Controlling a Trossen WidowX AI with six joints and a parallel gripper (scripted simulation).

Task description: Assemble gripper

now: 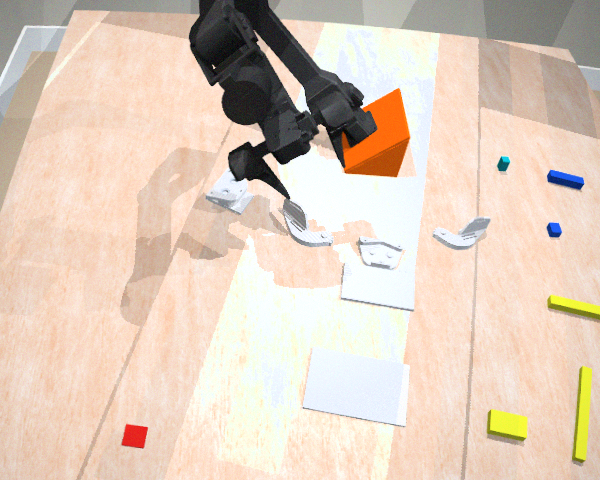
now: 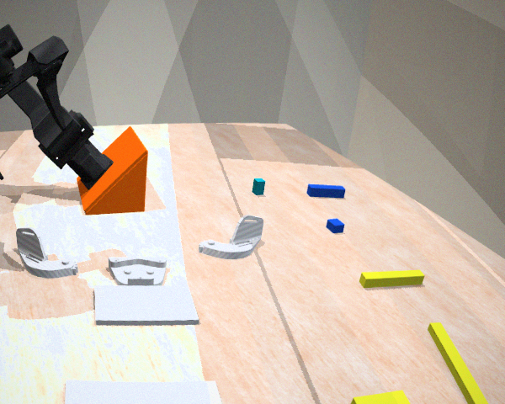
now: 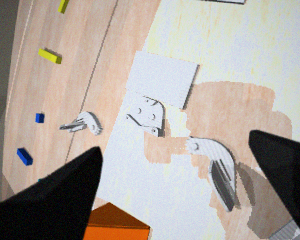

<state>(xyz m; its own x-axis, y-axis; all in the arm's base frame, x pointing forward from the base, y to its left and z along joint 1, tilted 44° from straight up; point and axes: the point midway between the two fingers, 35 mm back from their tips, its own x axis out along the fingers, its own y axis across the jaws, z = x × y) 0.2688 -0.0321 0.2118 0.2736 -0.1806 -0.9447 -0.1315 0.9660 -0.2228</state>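
Note:
The gripper base (image 1: 380, 249) (image 2: 135, 269) (image 3: 146, 111) lies with its two pins facing up and bare. One jaw (image 1: 306, 237) (image 2: 50, 268) (image 3: 210, 148) lies left of it in the top and exterior views, the other jaw (image 1: 456, 241) (image 2: 233, 249) (image 3: 93, 121) right of it; both are apart from the base. The pale grey housing plate (image 1: 229, 193) is at the left in the top view, partly behind a finger; only an edge shows in the other views. My gripper (image 1: 316, 181) (image 2: 45, 183) (image 3: 174, 145) is wide open and empty, above the table behind the left jaw.
An orange wedge (image 1: 385, 124) (image 2: 124, 173) (image 3: 117, 233) stands close to one finger. A white slab (image 1: 378, 289) (image 2: 146, 304) (image 3: 162, 77) adjoins the base; another white slab (image 1: 354, 387) lies nearer the front. Blue, teal and yellow blocks lie right, a red square (image 1: 135, 436) front left.

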